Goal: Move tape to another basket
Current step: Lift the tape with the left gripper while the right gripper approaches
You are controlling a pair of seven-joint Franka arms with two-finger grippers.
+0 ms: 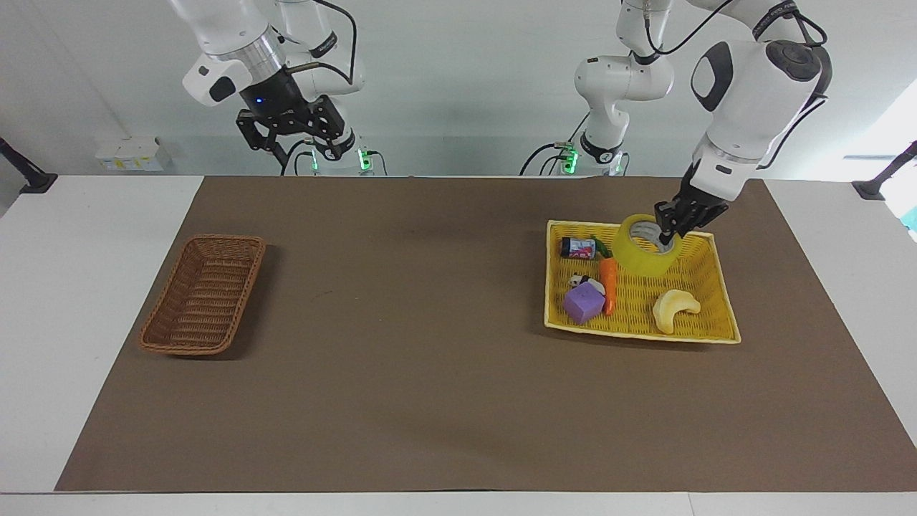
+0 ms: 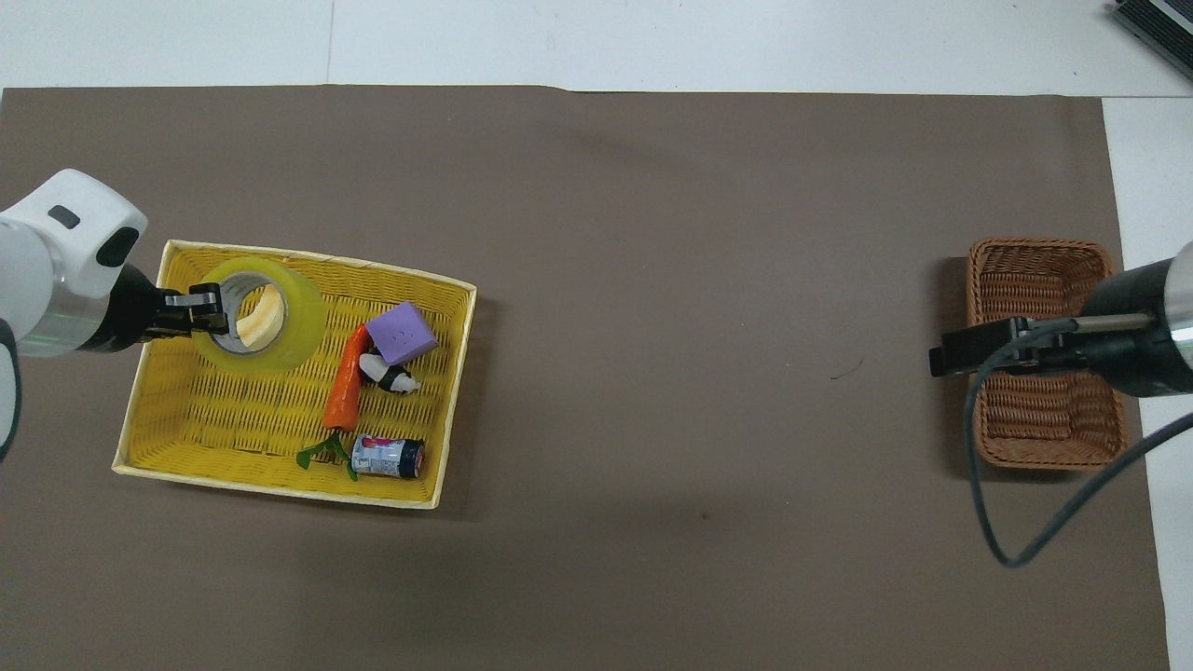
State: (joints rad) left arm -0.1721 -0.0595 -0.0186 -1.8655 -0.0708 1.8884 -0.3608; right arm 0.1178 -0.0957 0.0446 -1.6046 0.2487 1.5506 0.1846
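Surface: brown mat (image 1: 430, 401) on white table (image 1: 79, 287), pale wall at the robots' end. Item: tape (image 1: 643, 246), clamped by its wall in my left gripper (image 1: 670, 231), hanging over yellow tray (image 1: 706, 333). Wicker basket (image 1: 203, 294) at right arm's end. My right gripper (image 1: 299, 143), jaws apart, waits aloft.

Yellow tape (image 1: 645, 246) aloft, wicker basket (image 1: 203, 295) empty
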